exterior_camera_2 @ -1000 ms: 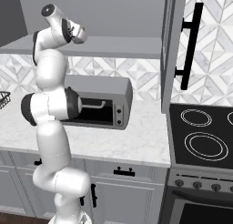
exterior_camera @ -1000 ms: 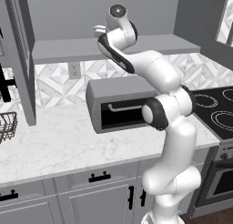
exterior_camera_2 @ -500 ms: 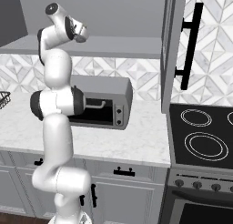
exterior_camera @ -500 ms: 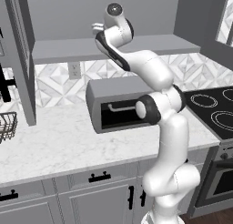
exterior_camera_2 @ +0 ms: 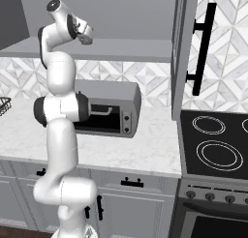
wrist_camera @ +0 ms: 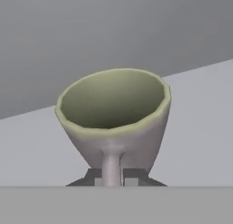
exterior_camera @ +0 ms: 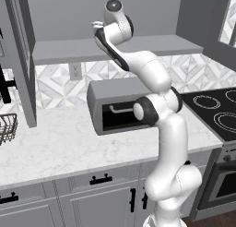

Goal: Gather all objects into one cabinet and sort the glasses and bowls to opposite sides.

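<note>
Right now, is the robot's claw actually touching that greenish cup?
Touching. In the hand view the gripper has its dark fingertips closed on the handle of the pinkish-grey cup.

Marble counter with toaster oven, patterned backsplash, black stovetop alongside

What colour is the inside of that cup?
Dull olive green inside the cup; the hand view shows it best.

1. The cup is pale pinkish-grey outside and darker olive-green inside.
2. The cabinet shelf is flat grey.
3. The table is white marble with faint grey veins.
4. The backsplash bears a grey-white diamond pattern.
5. The door handle is black.
</note>
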